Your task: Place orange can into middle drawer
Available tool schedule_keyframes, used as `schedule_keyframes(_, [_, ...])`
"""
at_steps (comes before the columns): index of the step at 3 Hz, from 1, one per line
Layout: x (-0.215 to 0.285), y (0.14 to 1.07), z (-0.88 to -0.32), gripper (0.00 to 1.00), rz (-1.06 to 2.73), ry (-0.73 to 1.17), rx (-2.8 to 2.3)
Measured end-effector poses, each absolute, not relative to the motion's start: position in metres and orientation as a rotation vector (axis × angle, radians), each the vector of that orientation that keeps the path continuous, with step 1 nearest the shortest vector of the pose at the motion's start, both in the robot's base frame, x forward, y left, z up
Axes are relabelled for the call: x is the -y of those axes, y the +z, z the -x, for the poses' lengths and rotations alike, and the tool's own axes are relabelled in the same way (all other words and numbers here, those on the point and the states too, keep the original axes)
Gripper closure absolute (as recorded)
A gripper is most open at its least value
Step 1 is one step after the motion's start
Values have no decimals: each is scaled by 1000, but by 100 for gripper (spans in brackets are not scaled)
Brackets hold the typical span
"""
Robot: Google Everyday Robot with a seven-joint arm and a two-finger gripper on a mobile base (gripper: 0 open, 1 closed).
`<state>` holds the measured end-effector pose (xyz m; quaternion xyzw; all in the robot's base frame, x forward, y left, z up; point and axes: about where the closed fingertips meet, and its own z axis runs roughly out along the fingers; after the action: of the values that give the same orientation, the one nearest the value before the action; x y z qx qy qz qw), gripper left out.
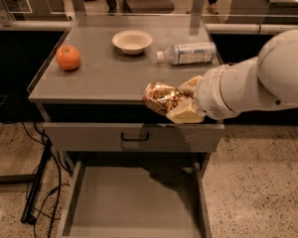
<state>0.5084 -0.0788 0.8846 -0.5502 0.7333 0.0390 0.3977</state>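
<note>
My gripper (180, 101) is shut on the orange can (160, 97), a dented can with a mottled orange-gold and brown label. It holds the can on its side at the front edge of the cabinet top, right of centre, above the drawer fronts. The white arm (258, 83) reaches in from the right. The middle drawer (134, 202) is pulled open below, a wide shallow grey tray with a bare flat floor. It lies below and slightly left of the can.
On the grey cabinet top (109, 76) are a round orange fruit (68, 57) at the left, a cream bowl (132, 41) at the back, and a clear plastic bottle (186, 53) lying on its side. A closed drawer face with a black loop handle (134, 136) sits above the open drawer. Cables (39, 192) lie on the floor at the left.
</note>
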Motion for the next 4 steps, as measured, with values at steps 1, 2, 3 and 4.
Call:
schedule_keyframes(1, [103,864,-472,100,1413,267,-1799])
schedule_keyframes(2, [103,864,-472,100,1413,267,-1799])
schedule_keyframes(3, [93,842,-479,100,1413,251,-1831])
schedule_keyframes(4, [71,795,-486,100,1447,244,-1867])
